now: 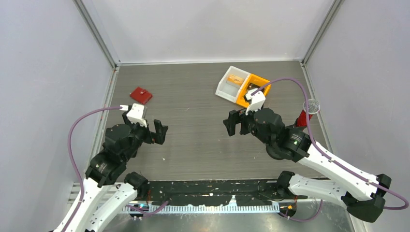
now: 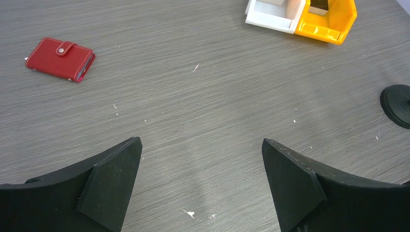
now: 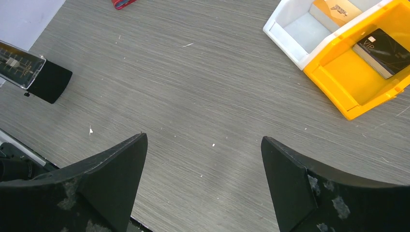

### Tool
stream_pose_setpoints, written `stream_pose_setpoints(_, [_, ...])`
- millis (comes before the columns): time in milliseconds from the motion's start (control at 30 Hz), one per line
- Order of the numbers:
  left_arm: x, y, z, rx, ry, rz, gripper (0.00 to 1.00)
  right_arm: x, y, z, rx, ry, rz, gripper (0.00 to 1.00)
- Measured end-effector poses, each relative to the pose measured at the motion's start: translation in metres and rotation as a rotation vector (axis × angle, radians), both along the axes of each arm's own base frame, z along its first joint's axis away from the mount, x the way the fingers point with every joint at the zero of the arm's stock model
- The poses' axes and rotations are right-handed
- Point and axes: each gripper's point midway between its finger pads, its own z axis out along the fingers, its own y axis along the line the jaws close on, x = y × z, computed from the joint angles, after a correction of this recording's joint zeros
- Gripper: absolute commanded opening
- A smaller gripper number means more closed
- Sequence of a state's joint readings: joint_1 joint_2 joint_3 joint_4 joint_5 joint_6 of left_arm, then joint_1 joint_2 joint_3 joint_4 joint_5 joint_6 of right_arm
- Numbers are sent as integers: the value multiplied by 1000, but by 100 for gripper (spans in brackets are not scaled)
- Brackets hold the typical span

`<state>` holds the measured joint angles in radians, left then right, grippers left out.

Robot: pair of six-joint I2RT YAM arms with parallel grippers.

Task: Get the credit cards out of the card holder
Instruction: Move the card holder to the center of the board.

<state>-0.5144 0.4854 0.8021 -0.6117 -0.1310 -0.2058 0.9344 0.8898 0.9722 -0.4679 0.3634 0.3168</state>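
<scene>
Nearest, at 6 o'clock in the top view, the two arm bases stand inside the lower edge. The one left gripper (image 2: 201, 141) hangs over the table (image 1: 193, 145) at about 8 o'clock, jaws spread wide with nothing between them. The one right gripper (image 3: 203, 137) hangs at about 4 o'clock, likewise spread and empty. Each wrist view shows only the two finger ends, the rest cut off below. Farther out, at 3 o'clock, one red-stemmed thing with a grey mesh head (image 1: 311, 108) stands half behind the right arm; what it is cannot be told for sure. At 10 o'clock lies the one wallet (image 2: 59, 59), flat on the table, folded shut with its tab snapped, well apart from both grippers. Its contents are hidden, and the right wrist view catches only a corner of it. Farthest, at 1 o'clock, two bins stand touching: a white bin (image 3: 283, 41) and an orange bin (image 3: 348, 77), the orange partly hidden from above by the right wrist camera. Two cards show: one tan card (image 3: 337, 9) in the white bin, cut off by the frame, and one black card (image 3: 382, 46) marked VIP in the orange.
</scene>
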Motion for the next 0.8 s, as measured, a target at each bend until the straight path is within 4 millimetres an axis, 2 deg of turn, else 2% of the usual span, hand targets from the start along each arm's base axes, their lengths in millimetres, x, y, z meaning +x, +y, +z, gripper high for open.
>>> stream_pose_setpoints(233, [6,2,-7,26,26,25,99,-2,4,6,27,-10,22,96])
stream_pose_setpoints(367, [18,7,-13,79,72,77,98,-3,8,13,54,-26,40,96])
stream_pose_setpoints(467, [29,14,-9,135,108,140,97,-5,8,18,71,-44,57,96])
stream_pose_setpoints(667, [75,19,14,272,139,260,81,-15,5,30,111,-96,108,97])
stream_pose_setpoints(733, [99,18,15,331,165,297,80,-17,4,34,125,-111,114,97])
stream_pose_setpoints(800, [125,16,6,393,211,321,76,-19,3,37,134,-121,123,97])
